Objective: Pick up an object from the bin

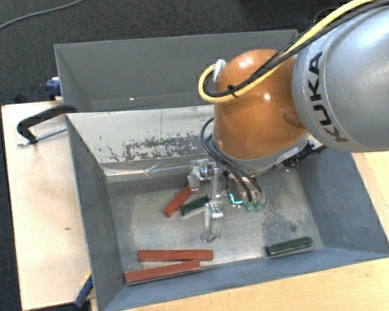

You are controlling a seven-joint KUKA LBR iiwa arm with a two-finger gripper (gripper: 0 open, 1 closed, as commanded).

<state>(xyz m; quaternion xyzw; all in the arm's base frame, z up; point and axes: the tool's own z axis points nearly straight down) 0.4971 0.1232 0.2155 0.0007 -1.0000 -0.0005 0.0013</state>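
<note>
My gripper [211,225] reaches down to the bin floor near the middle, under the orange wrist cover. Just to its left lies a short dark green block [193,205], touching or nearly touching the gripper. A short red-brown block [177,202] lies slanted beside the green one, on its left. Whether anything is held cannot be seen.
Two long red-brown sticks [175,255] [162,271] lie side by side along the front wall at the left. Another dark green block [289,247] rests near the front right corner. The arm and its cover hang over the bin's right half.
</note>
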